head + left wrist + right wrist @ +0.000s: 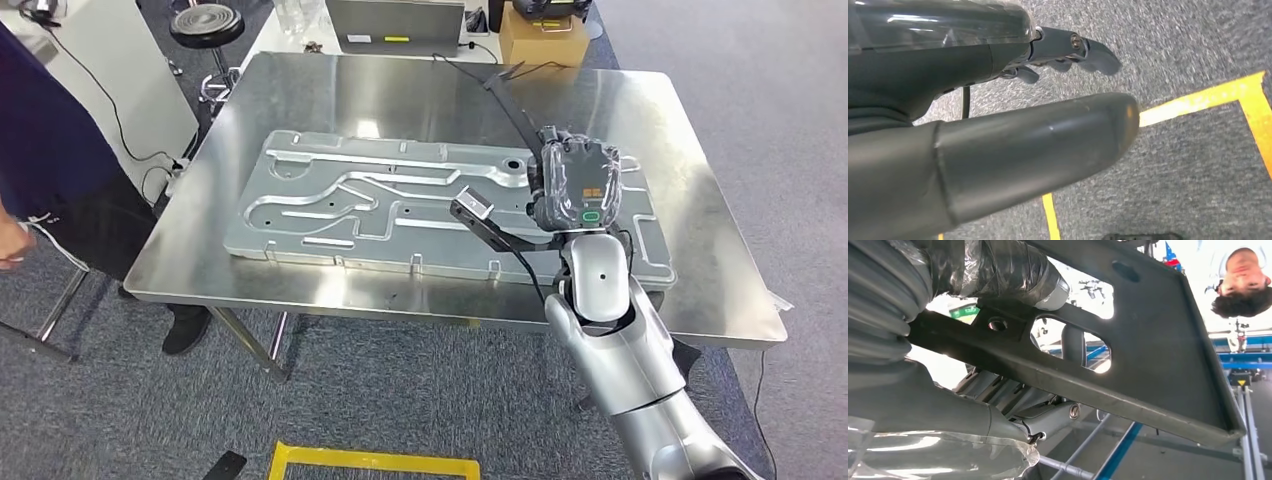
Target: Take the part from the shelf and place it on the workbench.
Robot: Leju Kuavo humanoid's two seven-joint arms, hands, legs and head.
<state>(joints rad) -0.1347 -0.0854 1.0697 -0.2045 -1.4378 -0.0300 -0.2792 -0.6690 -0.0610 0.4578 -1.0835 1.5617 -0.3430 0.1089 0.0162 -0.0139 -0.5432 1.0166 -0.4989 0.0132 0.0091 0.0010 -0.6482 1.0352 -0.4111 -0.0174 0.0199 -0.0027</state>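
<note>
part (512, 105) in right hand (578, 185); long axis pointing away over workbench (300, 90)

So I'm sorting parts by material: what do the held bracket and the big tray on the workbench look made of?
The bracket in the right robot hand looks like dark, matte sheet metal with cut slots. The tray looks like stamped, shiny bare metal, possibly aluminium or steel.
</note>
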